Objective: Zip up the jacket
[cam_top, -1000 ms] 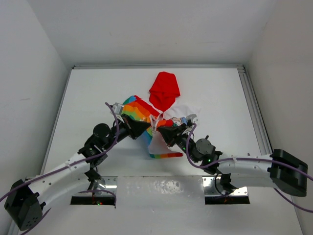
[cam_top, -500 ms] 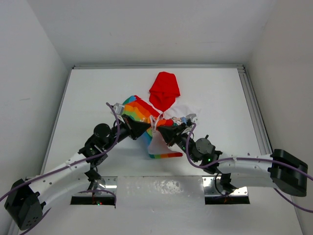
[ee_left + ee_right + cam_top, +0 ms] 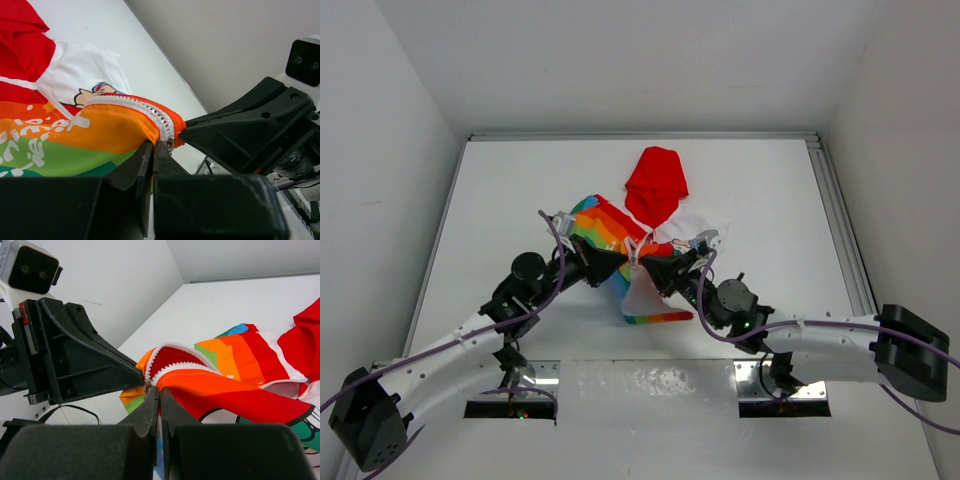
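The jacket [image 3: 605,228] lies mid-table, its red hood [image 3: 656,183] toward the far side and its rainbow front bunched between the arms. My left gripper [image 3: 621,262] is shut on the orange hem by the zipper's lower end [image 3: 154,144]. My right gripper [image 3: 651,268] is shut on the facing orange-red edge [image 3: 160,391]. The two sets of fingertips nearly touch. The white zipper teeth [image 3: 142,106] run open in a V [image 3: 190,365]. A small metal slider [image 3: 148,386] sits between the tips, and it also shows in the left wrist view [image 3: 171,144]. The held hem is well above the table.
A white table [image 3: 520,190] with a raised metal rail along the right side [image 3: 840,230] and white walls around it. The arm bases and their mounting plates [image 3: 650,385] sit at the near edge. Purple cables loop along both arms.
My right gripper has barely moved, and the jacket's right panel looks unchanged. The white lining at the right shows about as much as before. The left arm has barely moved.
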`<state>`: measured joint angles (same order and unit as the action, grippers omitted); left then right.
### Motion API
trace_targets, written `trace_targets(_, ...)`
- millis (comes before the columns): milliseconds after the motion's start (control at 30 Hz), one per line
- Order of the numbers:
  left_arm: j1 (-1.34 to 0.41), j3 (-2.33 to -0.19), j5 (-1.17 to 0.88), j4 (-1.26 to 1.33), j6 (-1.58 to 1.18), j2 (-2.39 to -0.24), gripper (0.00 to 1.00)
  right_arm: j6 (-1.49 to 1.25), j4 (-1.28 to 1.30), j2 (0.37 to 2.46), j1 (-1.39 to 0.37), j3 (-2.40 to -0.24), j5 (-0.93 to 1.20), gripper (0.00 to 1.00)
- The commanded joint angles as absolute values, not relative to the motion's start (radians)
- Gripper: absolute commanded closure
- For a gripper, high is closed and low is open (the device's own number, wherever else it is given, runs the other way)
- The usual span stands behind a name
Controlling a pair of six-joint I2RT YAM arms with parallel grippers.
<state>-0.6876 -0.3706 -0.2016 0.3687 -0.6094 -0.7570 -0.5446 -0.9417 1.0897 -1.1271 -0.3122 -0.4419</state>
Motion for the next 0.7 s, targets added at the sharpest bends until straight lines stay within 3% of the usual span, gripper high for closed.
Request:
trace_targets(0,-0.69,-0.367,-0.235,0.387,-0.595,-0.744,1.0,-0.537,-0.96,1.081,-1.123,-0.379,-0.433,1.0)
trace_targets(400,-0.69,-0.385,-0.23,0.305,-0.571,-0.758,1.0,-0.575,-0.642,1.127,-1.121,-0.553,-0.426,1.0)
trace_targets(667,-0.69,-0.391,-0.287,0.288,-0.592,-0.686,1.0,-0.601,-0.604,1.19,-1.06,-0.591,-0.425,1.0)
